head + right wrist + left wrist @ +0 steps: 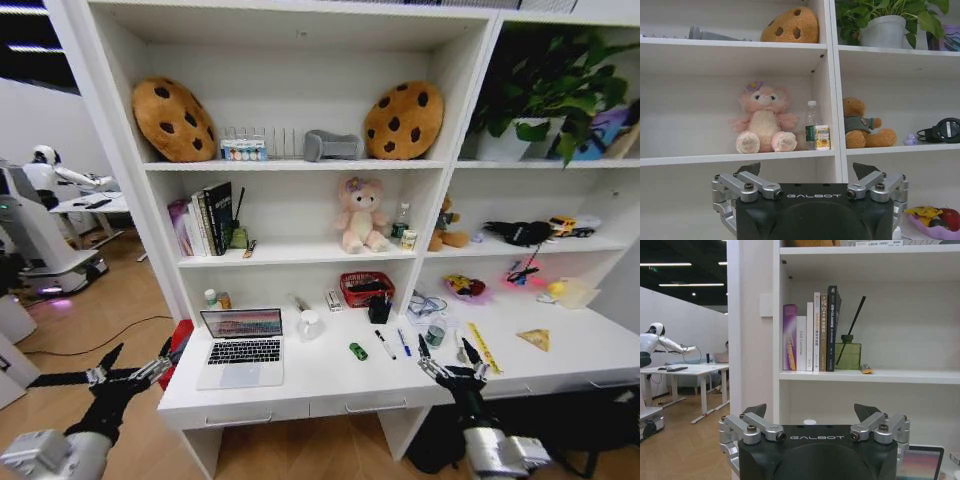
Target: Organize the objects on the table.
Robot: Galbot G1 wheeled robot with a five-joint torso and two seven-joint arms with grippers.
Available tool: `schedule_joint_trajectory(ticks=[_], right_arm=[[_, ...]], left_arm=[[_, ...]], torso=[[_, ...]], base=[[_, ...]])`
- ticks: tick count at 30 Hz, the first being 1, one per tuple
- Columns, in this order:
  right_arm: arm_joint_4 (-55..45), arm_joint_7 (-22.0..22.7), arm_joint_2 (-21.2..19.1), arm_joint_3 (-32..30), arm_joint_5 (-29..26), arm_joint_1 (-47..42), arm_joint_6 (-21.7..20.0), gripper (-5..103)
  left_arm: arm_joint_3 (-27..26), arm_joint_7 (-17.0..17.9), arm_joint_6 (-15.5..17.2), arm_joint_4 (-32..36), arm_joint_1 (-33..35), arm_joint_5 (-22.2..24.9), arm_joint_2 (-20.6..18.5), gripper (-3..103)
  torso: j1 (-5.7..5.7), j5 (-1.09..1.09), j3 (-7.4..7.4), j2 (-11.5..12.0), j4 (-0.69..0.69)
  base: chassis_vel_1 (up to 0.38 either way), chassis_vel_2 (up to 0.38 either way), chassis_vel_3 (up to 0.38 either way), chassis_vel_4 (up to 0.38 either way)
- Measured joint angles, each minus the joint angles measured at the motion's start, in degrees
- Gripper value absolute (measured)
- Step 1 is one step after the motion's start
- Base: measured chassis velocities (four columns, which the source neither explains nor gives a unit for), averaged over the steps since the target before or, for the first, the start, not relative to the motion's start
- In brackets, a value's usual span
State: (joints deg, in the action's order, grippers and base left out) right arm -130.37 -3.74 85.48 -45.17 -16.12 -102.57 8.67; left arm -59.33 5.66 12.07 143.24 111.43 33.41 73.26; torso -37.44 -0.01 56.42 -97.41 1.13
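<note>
We see the long white table point(330, 385) across the lower middle of the head view, with both arms held well above table height in front of its near edge and nothing yet lifted. Our left gripper point(112, 372) sits at the lower left of the frame, off the table's left end, its black fingers spread and empty; the left wrist view shows the same wide-apart tips point(756, 410) aimed at a shelf of upright books. Our right gripper point(447, 362) sits at the lower right, well above the level of the front edge, likewise spread and holding nothing.

The open silver laptop point(241, 349) stands on the left part of the table, its keyboard towards us. The small clutter lies right of centre: a small green toy-sized item point(358, 351), then a black pen point(385, 345) and a blue pen point(404, 343), both with their long axes running roughly front to back, away from us. Farther right lie a long yellow ruler point(485, 348), tilted slightly off that line, and a flat yellow triangular wedge point(535, 339).

We judge the right gripper the nearer hand for the pens, toy and ruler, which lie just beyond and above it in the frame; the left gripper is nearer the laptop, which lies to its right.
</note>
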Motion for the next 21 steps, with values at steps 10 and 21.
schedule_joint_trajectory(ticks=[10, 21], right_arm=[[-0.27, 0.4, -0.53, 0.34, -0.97, -0.15, 1.44, 100], [0.54, -0.25, -1.15, 0.64, -0.68, 0.03, 2.56, 100]], left_arm=[[-0.43, 0.16, 0.01, 0.0, -0.16, 0.79, -2.04, 99], [-1.27, 0.45, 0.37, 0.0, -0.42, 2.02, -5.03, 98]], torso=[[-0.09, 0.02, 0.03, 0.04, -0.01], [0.05, 0.01, -0.01, -0.02, -0.01]], base=[[-0.151, 0.151, 0.159, -0.153], [0.029, -0.019, -0.03, 0.018]])
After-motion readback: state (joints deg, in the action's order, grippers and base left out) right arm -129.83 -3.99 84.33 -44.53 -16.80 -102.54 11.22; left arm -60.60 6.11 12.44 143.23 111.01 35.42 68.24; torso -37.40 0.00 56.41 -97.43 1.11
